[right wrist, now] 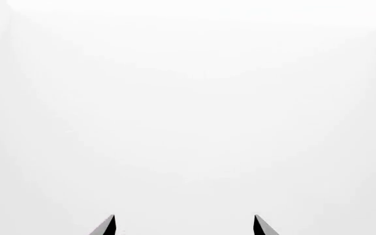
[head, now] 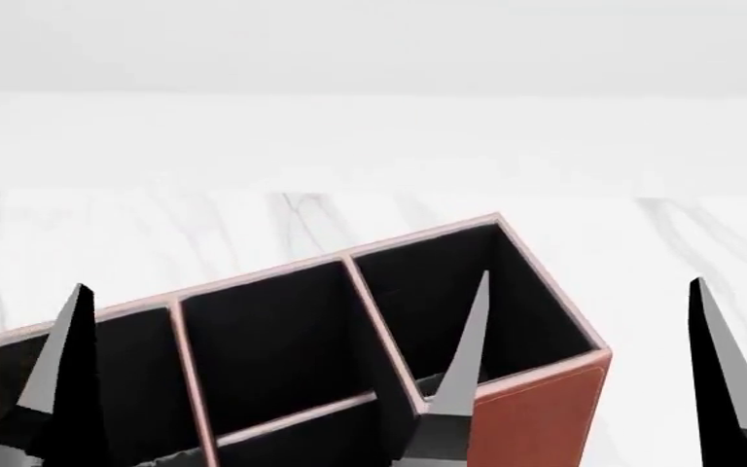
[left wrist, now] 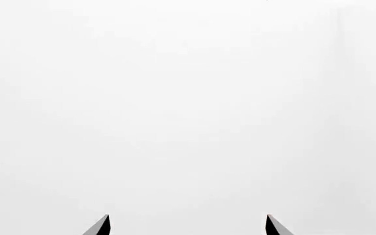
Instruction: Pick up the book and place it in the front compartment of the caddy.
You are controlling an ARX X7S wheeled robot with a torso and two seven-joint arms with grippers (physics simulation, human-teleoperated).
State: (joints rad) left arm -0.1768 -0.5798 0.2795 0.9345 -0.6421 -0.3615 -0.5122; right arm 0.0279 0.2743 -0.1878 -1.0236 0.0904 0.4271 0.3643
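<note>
both grippers, left (head: 264,379) and right (head: 724,375), fill our lower frame, jaws spread, empty. caddy (head: 529,409) sits centre-bottom. book not visible; we risk clipping the caddy while hunting blind.

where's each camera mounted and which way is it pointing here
Head view: from the robot's head, looking forward and down at the reddish-brown leather-look caddy on a white marbled table; three dark fingertips rise at the bottom.
Left wrist view: near the left gripper, facing blank white; only two fingertips show.
Right wrist view: near the right gripper, the same.
Shared: both wrist views show spread fingertips and nothing else; no book anywhere.
</note>
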